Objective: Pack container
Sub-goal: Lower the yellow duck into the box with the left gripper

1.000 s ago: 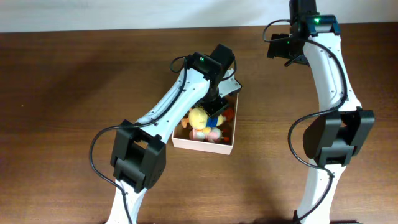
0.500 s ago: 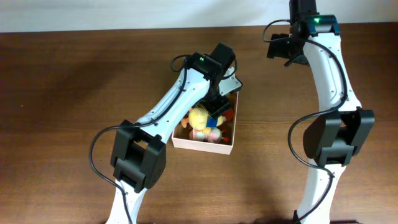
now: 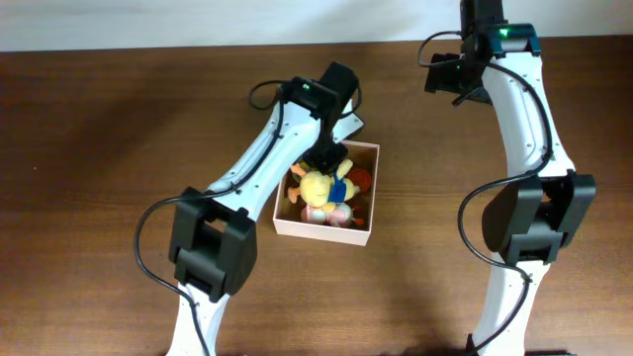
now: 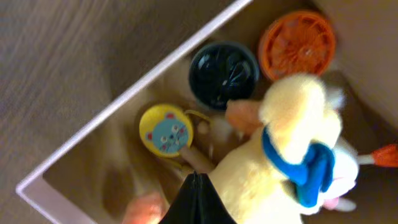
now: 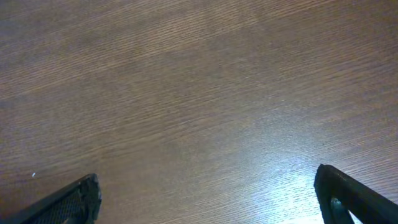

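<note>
The container (image 3: 321, 228) is a square shallow box with white walls and a tan inside, standing mid-table. Inside lie a yellow plush duck (image 4: 292, 143) with a blue scarf, a black disc (image 4: 224, 71), an orange disc (image 4: 297, 43) and a yellow round toy with a blue face (image 4: 165, 129). My left gripper (image 4: 196, 177) hangs over the box's contents, shut with nothing between its tips; the overhead view shows this left gripper (image 3: 329, 161) above the box's far side. My right gripper (image 5: 208, 199) stands open over bare wood, at the table's far right as right gripper (image 3: 447, 79).
The container's white rim (image 4: 124, 99) runs diagonally below my left wrist. Dark wooden table (image 3: 99, 148) stretches to the left and right of the box. The right arm's column (image 3: 524, 227) rises at the right of the box.
My left gripper was open over the toys and has now shut on nothing. Its wrist has shifted a little left and toward the box's far side. The right arm has not moved.
</note>
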You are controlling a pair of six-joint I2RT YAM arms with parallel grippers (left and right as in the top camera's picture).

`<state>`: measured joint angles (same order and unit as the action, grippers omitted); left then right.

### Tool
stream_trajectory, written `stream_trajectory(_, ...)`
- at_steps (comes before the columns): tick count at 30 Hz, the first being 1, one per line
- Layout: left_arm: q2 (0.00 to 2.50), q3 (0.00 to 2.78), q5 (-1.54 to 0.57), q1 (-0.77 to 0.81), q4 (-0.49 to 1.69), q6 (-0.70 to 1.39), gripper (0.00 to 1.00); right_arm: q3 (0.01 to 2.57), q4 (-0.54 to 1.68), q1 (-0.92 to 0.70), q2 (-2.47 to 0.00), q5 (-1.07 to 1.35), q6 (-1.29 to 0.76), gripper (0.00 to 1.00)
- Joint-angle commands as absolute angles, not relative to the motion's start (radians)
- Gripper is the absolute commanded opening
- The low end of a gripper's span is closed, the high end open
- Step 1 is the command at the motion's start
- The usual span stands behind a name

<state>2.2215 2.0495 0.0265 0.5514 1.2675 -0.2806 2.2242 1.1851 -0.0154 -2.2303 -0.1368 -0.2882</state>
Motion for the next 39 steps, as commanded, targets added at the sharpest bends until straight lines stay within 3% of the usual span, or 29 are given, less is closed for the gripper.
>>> stream_trajectory(1,2.193,2.048,0.012,0.553,1.296,-0.274,0.02,2.219,1.185,-0.013,-2.234,-0.139,-0.297,0.99)
stream_trajectory(7,2.167,2.062,0.012,0.552,1.399,-0.268,0.02,2.219,1.185,-0.013,-2.234,-0.139,-0.297,0.99)
stream_trajectory(25,2.049,2.065,-0.004,0.553,1.430,-0.255,0.02,2.219,1.185,-0.013,-2.234,-0.139,-0.297,0.99)
stream_trajectory(39,2.049,1.829,-0.077,0.554,1.296,-0.255,0.02,2.219,1.185,-0.013,-2.234,-0.139,-0.297,0.99)
